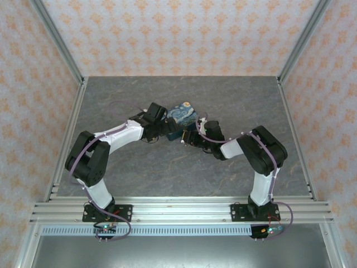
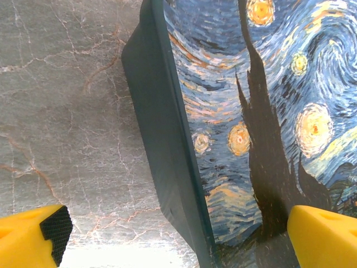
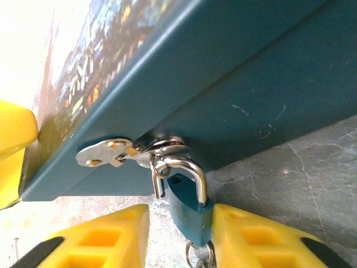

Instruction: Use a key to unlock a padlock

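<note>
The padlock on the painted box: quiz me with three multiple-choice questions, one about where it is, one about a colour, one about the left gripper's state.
1. Where does the padlock hang?
A. Lying loose, away from everything
B. From the hasp on the side of the box
C. On the painted top
2. What colour is the padlock body?
A. Red
B. Black
C. Blue
3. How is the left gripper?
A. Open
B. Shut, fingertips together
C. Shut on the padlock
Answers: 1 B, its shackle passes through the hasp's ring; 2 C, blue like the box side; 3 A, its yellow fingers stand wide apart.
</note>
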`<state>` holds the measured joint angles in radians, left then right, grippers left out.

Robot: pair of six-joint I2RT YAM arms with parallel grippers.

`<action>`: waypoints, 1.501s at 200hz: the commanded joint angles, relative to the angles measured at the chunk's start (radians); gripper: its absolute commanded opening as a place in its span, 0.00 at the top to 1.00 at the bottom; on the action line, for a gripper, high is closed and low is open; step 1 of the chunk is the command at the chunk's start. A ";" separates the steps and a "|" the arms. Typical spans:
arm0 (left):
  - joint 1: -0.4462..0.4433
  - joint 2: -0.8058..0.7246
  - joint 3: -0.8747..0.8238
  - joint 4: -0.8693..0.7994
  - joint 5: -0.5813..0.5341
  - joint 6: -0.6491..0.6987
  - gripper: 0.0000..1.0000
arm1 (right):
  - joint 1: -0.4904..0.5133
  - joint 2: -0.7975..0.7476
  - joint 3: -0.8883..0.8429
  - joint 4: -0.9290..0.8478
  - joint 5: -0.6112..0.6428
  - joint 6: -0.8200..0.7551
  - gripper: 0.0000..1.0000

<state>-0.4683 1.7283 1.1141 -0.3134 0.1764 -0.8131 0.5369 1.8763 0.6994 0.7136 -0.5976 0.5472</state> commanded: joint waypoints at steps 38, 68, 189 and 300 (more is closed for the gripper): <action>0.011 0.013 0.004 -0.007 0.001 0.003 0.00 | 0.029 0.024 0.018 -0.060 0.063 -0.024 0.72; 0.012 0.010 -0.006 0.002 0.007 0.000 0.00 | 0.032 0.028 0.005 -0.024 0.097 0.007 0.80; 0.012 0.000 -0.047 0.046 0.030 -0.017 0.00 | 0.032 0.024 -0.039 0.035 0.163 0.076 1.00; -0.016 -0.007 -0.050 -0.025 -0.106 0.045 0.00 | 0.020 -0.036 -0.104 0.061 0.191 0.160 1.00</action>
<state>-0.4679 1.7267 1.0779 -0.2405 0.1814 -0.8085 0.5644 1.8595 0.6205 0.8047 -0.4408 0.6739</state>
